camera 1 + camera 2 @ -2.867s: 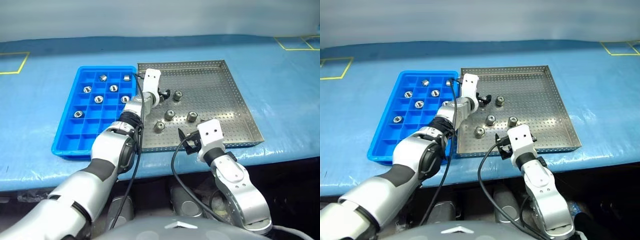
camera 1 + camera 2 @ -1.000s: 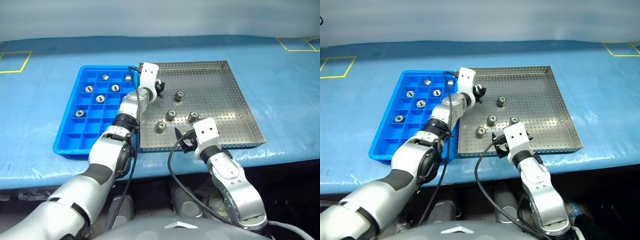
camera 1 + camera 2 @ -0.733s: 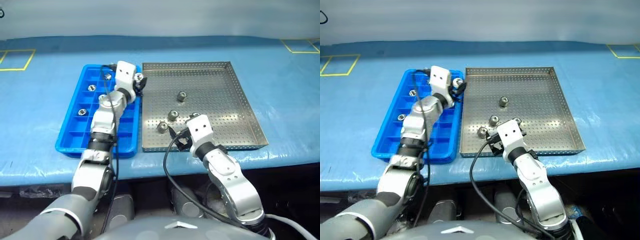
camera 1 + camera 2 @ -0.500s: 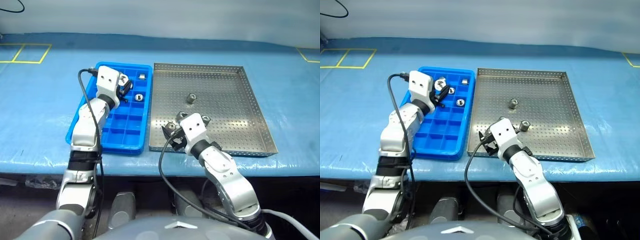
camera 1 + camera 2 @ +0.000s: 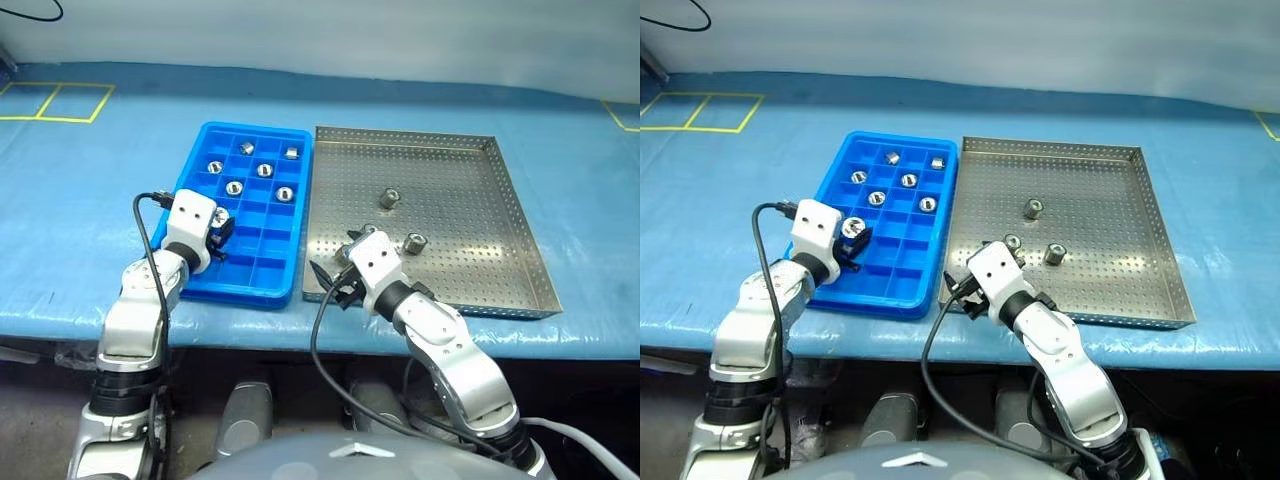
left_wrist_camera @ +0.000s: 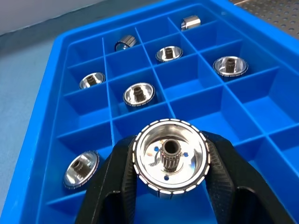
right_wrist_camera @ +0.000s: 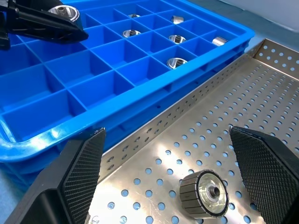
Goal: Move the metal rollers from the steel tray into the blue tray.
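Clearly my left gripper (image 6: 170, 186) is clamped on one of the metal rollers (image 6: 170, 161), bore facing up, poised over the near cells of the blue tray (image 5: 255, 289) so it can drop flat like most of those already there. My right gripper (image 7: 168, 182) stands wide and empty around another roller (image 7: 204, 192) in the steel tray (image 5: 520, 305), ready for the next pick. I read no writing or brand anywhere.

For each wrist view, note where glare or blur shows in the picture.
Left wrist view: bright glints ring the roller held in the left gripper; the far rollers look soft. Right wrist view: the right gripper fingers are blurred at the edges; the steel tray floor shines.
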Robot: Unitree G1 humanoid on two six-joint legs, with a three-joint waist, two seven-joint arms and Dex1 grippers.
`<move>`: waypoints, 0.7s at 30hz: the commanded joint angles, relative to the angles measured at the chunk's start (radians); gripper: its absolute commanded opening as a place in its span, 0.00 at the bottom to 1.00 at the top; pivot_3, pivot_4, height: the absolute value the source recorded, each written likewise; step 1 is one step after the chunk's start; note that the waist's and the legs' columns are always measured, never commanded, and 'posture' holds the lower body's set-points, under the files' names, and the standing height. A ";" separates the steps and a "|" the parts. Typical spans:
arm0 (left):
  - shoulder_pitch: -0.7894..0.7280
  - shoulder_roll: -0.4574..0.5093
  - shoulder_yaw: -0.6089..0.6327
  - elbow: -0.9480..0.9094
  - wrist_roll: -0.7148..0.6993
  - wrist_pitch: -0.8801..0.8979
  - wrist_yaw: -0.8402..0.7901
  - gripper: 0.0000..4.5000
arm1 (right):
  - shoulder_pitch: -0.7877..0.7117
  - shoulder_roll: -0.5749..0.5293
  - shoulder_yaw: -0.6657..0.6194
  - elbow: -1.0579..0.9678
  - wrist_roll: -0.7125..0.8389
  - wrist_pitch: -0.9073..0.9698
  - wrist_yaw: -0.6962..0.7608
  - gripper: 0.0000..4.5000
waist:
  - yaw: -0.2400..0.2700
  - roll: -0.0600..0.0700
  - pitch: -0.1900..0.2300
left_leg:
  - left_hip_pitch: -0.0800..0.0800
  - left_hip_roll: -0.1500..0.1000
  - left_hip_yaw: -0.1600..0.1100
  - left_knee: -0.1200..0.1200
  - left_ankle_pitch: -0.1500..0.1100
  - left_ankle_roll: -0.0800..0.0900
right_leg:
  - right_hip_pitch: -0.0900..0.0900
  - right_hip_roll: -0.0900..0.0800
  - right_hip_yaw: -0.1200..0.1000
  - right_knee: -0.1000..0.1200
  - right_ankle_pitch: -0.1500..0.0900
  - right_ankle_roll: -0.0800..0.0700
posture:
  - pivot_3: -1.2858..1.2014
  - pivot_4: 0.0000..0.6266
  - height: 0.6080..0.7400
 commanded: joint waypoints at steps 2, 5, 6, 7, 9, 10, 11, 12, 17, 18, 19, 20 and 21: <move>-0.004 0.040 -0.031 -0.072 -0.001 0.090 -0.013 0.38 | -0.011 0.003 0.013 -0.018 0.017 -0.042 0.021 1.00 | 0.004 0.000 0.000 | 0.000 0.000 0.000 0.000 0.000 0.000 | 0.000 0.000 0.000 0.000 0.000 0.000 | 0.52 0.24 1.00; -0.003 0.070 -0.055 -0.090 -0.007 0.162 -0.027 0.38 | -0.005 0.001 0.013 -0.021 0.016 -0.044 0.018 1.00 | 0.005 0.000 0.000 | 0.000 0.000 0.000 0.000 0.000 0.000 | 0.000 0.000 0.000 0.000 0.000 0.000 | 0.52 0.24 1.00; -0.005 0.073 -0.056 -0.095 -0.013 0.185 -0.028 0.38 | -0.002 0.001 0.012 -0.022 0.014 -0.044 0.015 1.00 | 0.005 0.000 0.000 | 0.000 0.000 0.000 0.000 0.000 0.000 | 0.000 0.000 0.000 0.000 0.000 0.000 | 0.52 0.24 1.00; -0.008 0.072 -0.054 -0.098 -0.020 0.207 -0.030 0.38 | 0.001 0.001 0.010 -0.024 0.014 -0.043 0.014 1.00 | 0.005 0.000 0.000 | 0.000 0.000 0.000 0.000 0.000 0.000 | 0.000 0.000 0.000 0.000 0.000 0.000 | 0.52 0.24 1.00; -0.015 0.079 -0.057 -0.097 -0.020 0.236 -0.030 0.46 | 0.004 0.001 0.008 -0.026 0.013 -0.041 0.010 1.00 | 0.005 0.000 0.000 | 0.000 0.000 0.000 0.000 0.000 0.000 | 0.000 0.000 0.000 0.000 0.000 0.000 | 0.52 0.24 1.00; -0.019 0.080 -0.056 -0.094 -0.021 0.244 -0.029 0.54 | 0.006 0.003 0.007 -0.028 0.012 -0.040 0.006 1.00 | 0.004 0.000 0.000 | 0.000 0.000 0.000 0.000 0.000 0.000 | 0.000 0.000 0.000 0.000 0.000 -0.001 | 0.51 0.24 1.00; -0.025 0.079 -0.055 -0.092 -0.024 0.249 -0.029 0.62 | 0.008 0.004 0.006 -0.029 0.011 -0.040 0.001 1.00 | 0.004 0.000 0.000 | 0.000 0.000 0.000 0.000 0.000 0.000 | 0.000 0.000 0.000 0.000 0.000 -0.001 | 0.51 0.24 1.00; -0.033 0.080 -0.057 -0.091 -0.023 0.248 -0.029 0.68 | 0.010 0.006 0.005 -0.031 0.010 -0.039 -0.003 1.00 | 0.004 0.000 0.000 | 0.000 0.000 0.000 0.000 0.000 0.000 | 0.000 0.000 0.000 0.000 0.000 -0.001 | 0.51 0.24 1.00; -0.117 0.015 -0.028 -0.085 -0.071 0.220 -0.031 0.99 | 0.032 0.010 -0.018 -0.048 0.003 -0.036 -0.032 1.00 | 0.019 -0.001 0.000 | -0.001 0.000 0.000 0.000 0.000 0.000 | 0.000 0.000 0.000 -0.001 0.000 -0.001 | 0.50 0.24 1.00; -0.133 0.000 -0.024 -0.082 -0.082 0.214 -0.033 0.99 | 0.036 0.009 -0.023 -0.051 0.002 -0.036 -0.036 1.00 | 0.022 -0.001 0.000 | -0.001 0.000 0.000 0.000 0.000 0.000 | 0.000 -0.001 0.000 -0.001 0.000 -0.001 | 0.50 0.24 1.00; -0.146 -0.011 -0.024 -0.079 -0.091 0.203 -0.039 0.99 | 0.041 0.009 -0.029 -0.055 0.000 -0.035 -0.041 1.00 | 0.020 -0.002 0.000 | -0.001 -0.001 0.000 0.001 0.000 0.000 | 0.000 -0.001 0.000 -0.001 0.000 -0.001 | 0.49 0.24 1.00; -0.166 -0.029 -0.029 -0.067 -0.105 0.188 -0.046 0.99 | 0.050 0.007 -0.044 -0.060 -0.002 -0.034 -0.049 1.00 | 0.016 -0.002 0.000 | -0.002 -0.001 0.000 0.001 0.000 0.000 | 0.000 -0.001 0.000 -0.001 0.000 0.000 | 0.49 0.24 1.00; -0.187 -0.047 -0.039 -0.052 -0.117 0.172 -0.053 0.99 | 0.061 0.005 -0.062 -0.068 -0.003 -0.031 -0.057 1.00 | 0.013 -0.002 0.000 | -0.002 -0.001 0.001 0.001 0.000 0.000 | 0.000 -0.001 0.000 -0.001 0.000 0.000 | 0.48 0.24 1.00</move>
